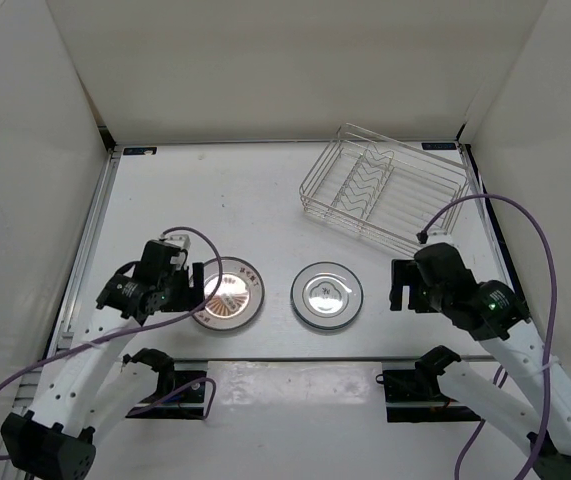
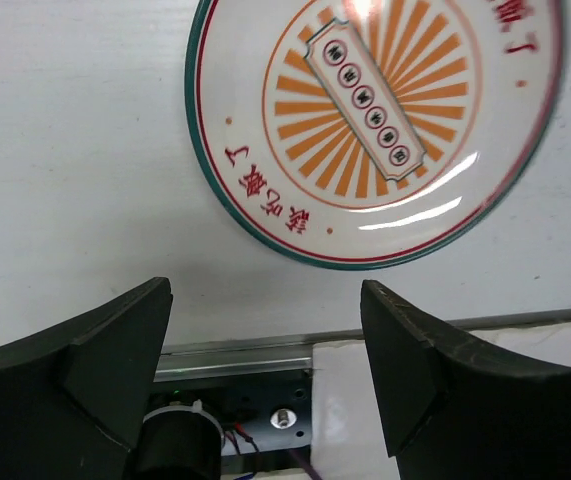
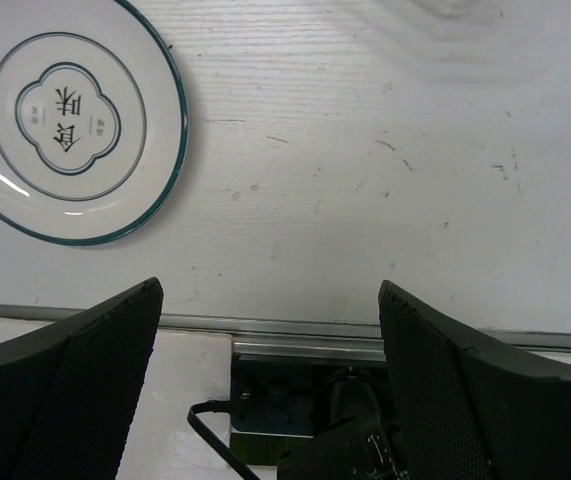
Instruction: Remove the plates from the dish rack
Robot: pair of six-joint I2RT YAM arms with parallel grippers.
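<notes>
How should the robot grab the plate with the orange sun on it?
By its rim, on the side facing the left gripper, which is open just short of it. The sun plate lies flat, face up on the table, so only the thin raised edge offers a pinch: probably one finger over the rim, one sliding under.

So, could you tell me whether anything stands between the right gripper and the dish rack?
Nothing visible does. Bare table separates the open right gripper from the dish rack; the sunburst plate and the quatrefoil plate lie flat to its left.
</notes>
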